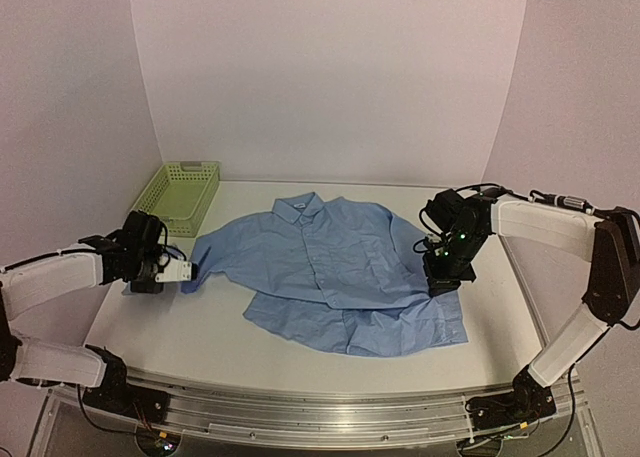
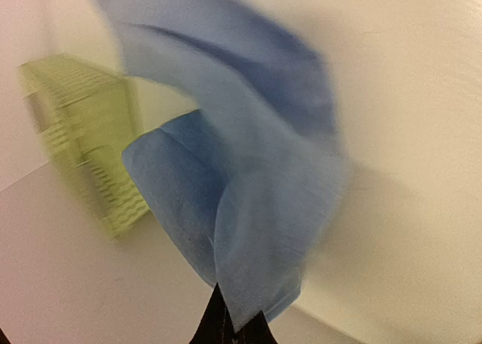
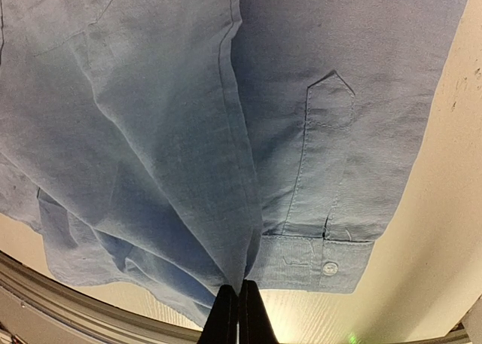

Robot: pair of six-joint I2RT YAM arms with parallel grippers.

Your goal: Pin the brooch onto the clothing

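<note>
Light blue shirt (image 1: 330,257) lies spread across your white table (image 1: 200,347), collar toward the back wall, with the pale green basket (image 1: 180,192) near its left sleeve. Your left gripper (image 1: 188,273) is clamped on the end of that sleeve. Your right gripper (image 1: 441,287) is pinched tight on a fold at the shirt's right edge, just beside a buttoned cuff (image 3: 316,263).

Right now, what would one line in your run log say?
left claw: shut on shirt sleeve | right claw: shut on shirt | brooch: not seen | basket: far left corner
</note>
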